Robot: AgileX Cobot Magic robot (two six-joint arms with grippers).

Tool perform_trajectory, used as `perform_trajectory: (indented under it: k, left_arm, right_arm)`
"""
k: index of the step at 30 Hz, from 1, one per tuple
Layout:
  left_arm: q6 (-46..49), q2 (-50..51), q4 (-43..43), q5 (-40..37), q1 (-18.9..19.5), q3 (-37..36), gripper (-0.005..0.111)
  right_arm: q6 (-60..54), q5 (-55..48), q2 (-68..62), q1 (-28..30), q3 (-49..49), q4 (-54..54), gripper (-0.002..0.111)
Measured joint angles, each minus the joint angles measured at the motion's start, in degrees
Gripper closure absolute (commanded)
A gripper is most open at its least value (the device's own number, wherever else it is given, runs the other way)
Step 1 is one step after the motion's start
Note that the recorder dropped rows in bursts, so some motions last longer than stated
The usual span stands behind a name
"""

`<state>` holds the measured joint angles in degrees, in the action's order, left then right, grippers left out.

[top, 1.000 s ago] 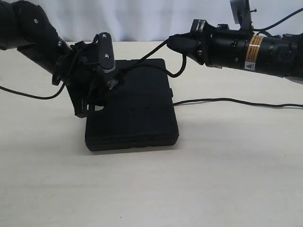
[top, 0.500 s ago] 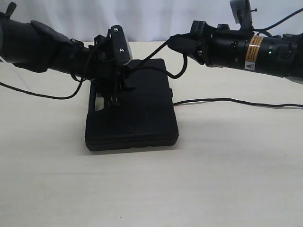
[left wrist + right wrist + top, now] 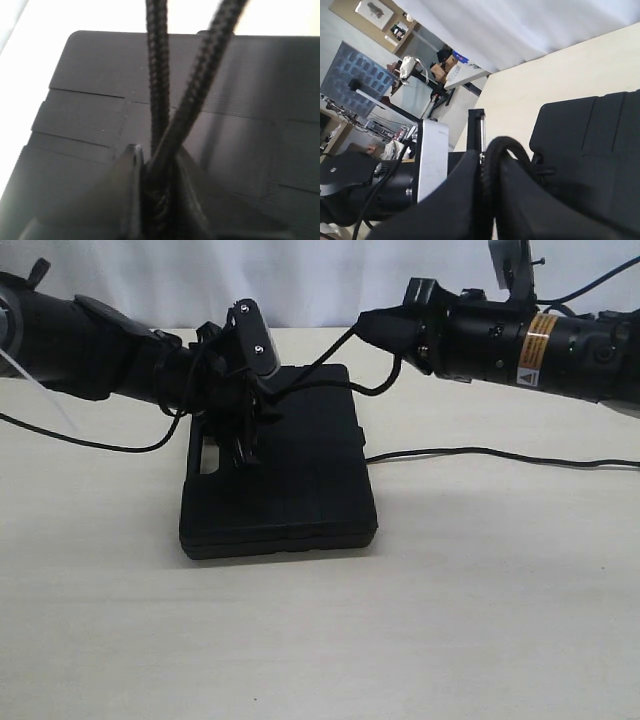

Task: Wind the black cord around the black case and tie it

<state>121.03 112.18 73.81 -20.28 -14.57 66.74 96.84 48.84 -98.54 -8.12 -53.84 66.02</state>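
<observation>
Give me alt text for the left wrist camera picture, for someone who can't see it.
The left gripper is shut on the black cord, and two braided strands spread apart from between its jaws, close to the camera. Behind them lies the black case, its flat ridged lid filling most of the picture, with a pale table showing past its edge.
</observation>
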Motion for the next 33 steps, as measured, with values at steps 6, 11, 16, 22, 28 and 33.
perform_trajectory:
  k: [6,11,16,22,28,33]
  left_arm:
    - [-0.1,0.36,1.32,0.77,0.0,-0.77,0.107]
    - [-0.77,0.36,3.13,2.93,0.0,-1.36,0.107]
    - [-0.99,0.36,4.28,3.06,0.0,-1.36,0.107]
    - [-0.4,0.36,4.23,2.61,0.0,-1.36,0.107]
    - [-0.05,0.36,3.58,1.62,0.0,-1.36,0.107]
    - [-0.05,0.36,3.34,1.49,0.0,-1.36,0.107]
  right_arm:
    - [1.85,0.12,0.0,1.37,0.0,-1.05,0.048]
    - [7.94,-2.08,0.0,7.88,-2.46,5.82,0.047]
    - [17.89,-5.32,0.0,15.73,-8.37,22.76,0.051]
    - [14.88,-8.22,0.0,19.62,-14.58,32.8,0.067]
    - [2.28,-10.82,-2.04,19.62,-18.6,33.35,0.067]
    - [-11.98,-24.42,-2.87,18.16,-18.77,34.16,0.085]
